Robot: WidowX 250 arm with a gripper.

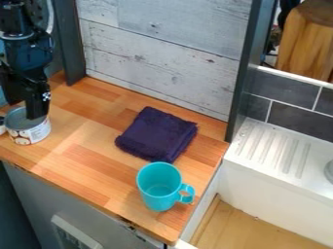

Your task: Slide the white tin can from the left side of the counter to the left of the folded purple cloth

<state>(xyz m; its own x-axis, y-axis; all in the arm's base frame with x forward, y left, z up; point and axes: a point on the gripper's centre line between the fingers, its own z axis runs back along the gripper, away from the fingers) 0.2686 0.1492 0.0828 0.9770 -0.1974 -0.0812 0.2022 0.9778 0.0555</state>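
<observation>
The black gripper hangs at the left side of the view, right over a small can with a white patterned label. Its lower end overlaps the can's open top; whether it touches the can I cannot tell. A folded dark purple cloth lies on the wooden counter, to the right of the can. In front of the cloth, near the counter's front right corner, a turquoise mug stands upright with its handle to the right.
The wooden counter is bordered by a whitewashed plank wall behind and a dark post at its right. A white sink unit with a ridged drainboard adjoins on the right. Something white shows at the left edge beside the can.
</observation>
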